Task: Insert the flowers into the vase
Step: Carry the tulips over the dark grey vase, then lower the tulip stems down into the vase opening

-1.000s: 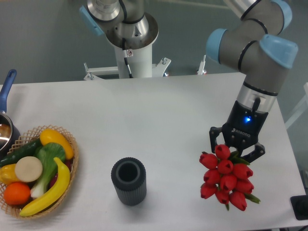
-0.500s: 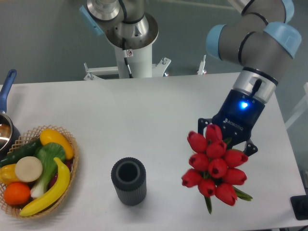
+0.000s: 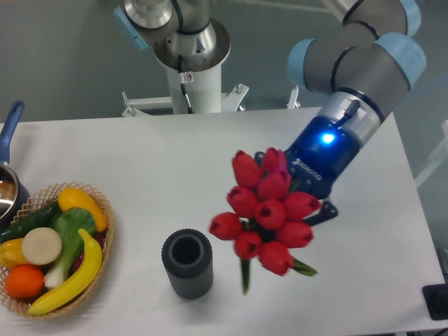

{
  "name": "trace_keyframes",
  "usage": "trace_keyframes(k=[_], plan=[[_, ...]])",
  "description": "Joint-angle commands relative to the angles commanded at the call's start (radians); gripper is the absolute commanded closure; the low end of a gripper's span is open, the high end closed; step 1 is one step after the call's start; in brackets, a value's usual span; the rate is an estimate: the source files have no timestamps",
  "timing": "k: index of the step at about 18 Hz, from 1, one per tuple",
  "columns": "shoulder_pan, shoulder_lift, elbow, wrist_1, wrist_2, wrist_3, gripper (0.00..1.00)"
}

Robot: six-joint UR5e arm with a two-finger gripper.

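Red tulip buds on short green stems, the flowers (image 3: pixel 266 210), hung in the air clamped in the black two-finger gripper (image 3: pixel 297 199), whose jaws were closed narrowly on the bunch near its stem end. Over the last second the arm had lifted the bunch higher over the right part of the white table (image 3: pixel 210 161) and swung it leftward, so that it had gone from well apart from the small dark grey ribbed vase (image 3: pixel 187 264) to just beside it, up and to the right of the round mouth. That likely meant the carry was nearly over and the lining-up was next. The bunch's long axis ran roughly from upper left to lower right in the picture, buds fanned toward the camera and left, one green stem tip pointing down near the vase's right side. Stems appeared not yet over the mouth. Wicker basket of fruit and vegetables (image 3: pixel 52 248) sat at the left edge.
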State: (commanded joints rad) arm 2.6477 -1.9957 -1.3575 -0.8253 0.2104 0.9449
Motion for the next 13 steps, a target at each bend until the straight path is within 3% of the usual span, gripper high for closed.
trace_keyframes(k=[5,13], plan=[[-0.035,0.002,-0.009,0.000,-0.032,0.000,0.96],[-0.066,0.009,-0.094,0.002,-0.029,0.008,0.96]])
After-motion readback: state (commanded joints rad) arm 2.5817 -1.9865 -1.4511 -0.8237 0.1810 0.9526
